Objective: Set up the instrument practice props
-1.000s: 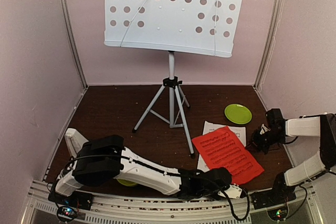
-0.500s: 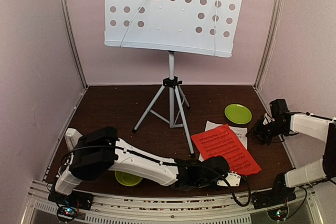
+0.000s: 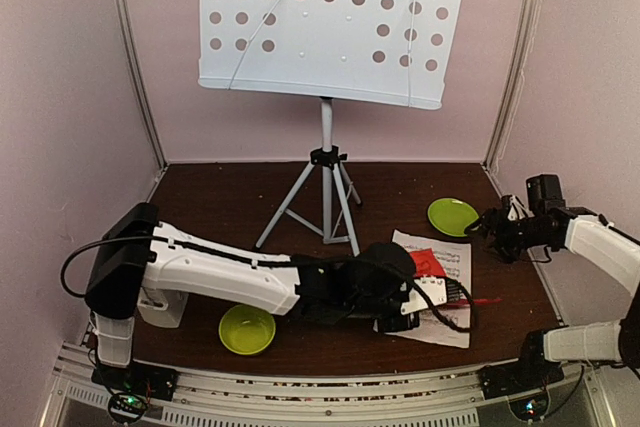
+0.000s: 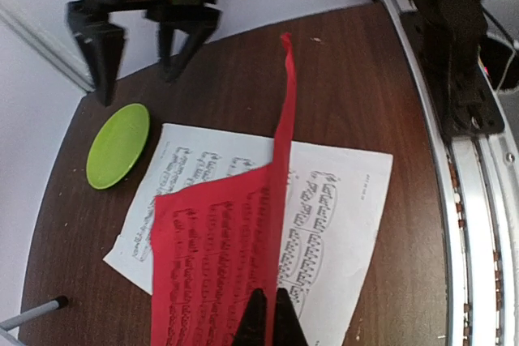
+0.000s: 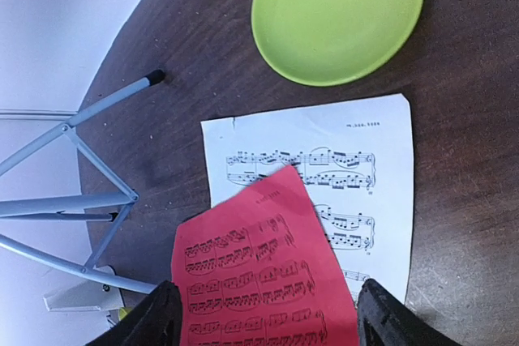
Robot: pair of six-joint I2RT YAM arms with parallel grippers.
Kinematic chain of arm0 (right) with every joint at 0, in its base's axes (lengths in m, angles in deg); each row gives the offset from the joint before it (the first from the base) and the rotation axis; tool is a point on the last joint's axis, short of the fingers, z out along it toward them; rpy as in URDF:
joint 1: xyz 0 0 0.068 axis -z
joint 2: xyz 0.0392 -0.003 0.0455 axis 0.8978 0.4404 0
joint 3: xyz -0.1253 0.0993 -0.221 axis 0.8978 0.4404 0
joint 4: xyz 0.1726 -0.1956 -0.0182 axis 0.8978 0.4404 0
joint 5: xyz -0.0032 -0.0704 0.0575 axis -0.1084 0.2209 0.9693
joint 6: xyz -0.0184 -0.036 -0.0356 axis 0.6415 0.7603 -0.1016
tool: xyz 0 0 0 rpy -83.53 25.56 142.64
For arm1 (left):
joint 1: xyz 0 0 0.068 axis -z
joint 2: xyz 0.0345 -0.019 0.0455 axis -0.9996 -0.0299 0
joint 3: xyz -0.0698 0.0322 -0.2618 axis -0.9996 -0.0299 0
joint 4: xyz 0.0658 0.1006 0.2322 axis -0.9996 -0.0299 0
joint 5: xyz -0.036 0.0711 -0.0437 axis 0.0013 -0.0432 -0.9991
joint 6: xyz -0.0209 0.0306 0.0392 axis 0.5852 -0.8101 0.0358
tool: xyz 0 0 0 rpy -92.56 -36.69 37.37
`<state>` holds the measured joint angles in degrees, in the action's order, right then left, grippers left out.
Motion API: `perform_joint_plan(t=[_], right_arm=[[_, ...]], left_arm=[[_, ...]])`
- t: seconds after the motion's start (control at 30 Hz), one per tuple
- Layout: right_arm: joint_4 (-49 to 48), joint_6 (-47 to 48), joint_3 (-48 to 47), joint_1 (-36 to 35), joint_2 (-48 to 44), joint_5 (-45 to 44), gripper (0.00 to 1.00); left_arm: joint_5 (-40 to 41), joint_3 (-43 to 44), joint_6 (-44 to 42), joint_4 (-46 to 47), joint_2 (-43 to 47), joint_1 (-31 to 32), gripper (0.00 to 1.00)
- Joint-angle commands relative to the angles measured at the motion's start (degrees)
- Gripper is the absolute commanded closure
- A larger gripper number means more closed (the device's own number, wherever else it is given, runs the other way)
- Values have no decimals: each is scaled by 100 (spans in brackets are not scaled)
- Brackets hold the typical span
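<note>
The pale perforated music stand (image 3: 330,27) rises on tripod legs (image 5: 73,160) at the back centre. The white sheet (image 3: 445,322) lies flat right of the legs, and the red sheet (image 4: 211,241) rests partly on it. My left gripper (image 4: 268,318) is shut on the red sheet's near edge and holds that edge raised, so the sheet folds upward. My right gripper (image 5: 272,322) hangs open above the far end of both sheets, beside the green plate, with nothing between its fingers. A pale-grey metronome (image 3: 160,305) stands at the left, partly behind my left arm.
A flat green plate (image 3: 453,217) lies at the back right near my right gripper (image 3: 492,232). A lime-green bowl (image 3: 247,330) sits near the front edge under my left arm, which reaches across the table. Pink walls close in the sides.
My left gripper shut on the red sheet and lifted its edge while the arm swung away from the front rail. My right gripper opened and drew back toward the plate.
</note>
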<state>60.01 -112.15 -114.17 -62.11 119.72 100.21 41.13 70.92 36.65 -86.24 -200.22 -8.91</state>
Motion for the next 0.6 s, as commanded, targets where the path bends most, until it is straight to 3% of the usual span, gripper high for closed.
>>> perform_joint_plan(t=[0.0,0.2,0.3,0.57], right_arm=[[-154,-76,-326,26,-214,88,24],[-737,-692,-542,18,-457,-187,20],[-541,-577,-764,4,-563,-453,19],[-314,-166,-1427,-319,-585,-1088,17]], left_arm=[[-601,229,1278,-166,679,-355,100],[-215,1007,1793,-1251,1045,-414,100],[-26,1298,2267,-1766,1222,-523,100],[626,1015,3226,-2084,2061,-713,100]])
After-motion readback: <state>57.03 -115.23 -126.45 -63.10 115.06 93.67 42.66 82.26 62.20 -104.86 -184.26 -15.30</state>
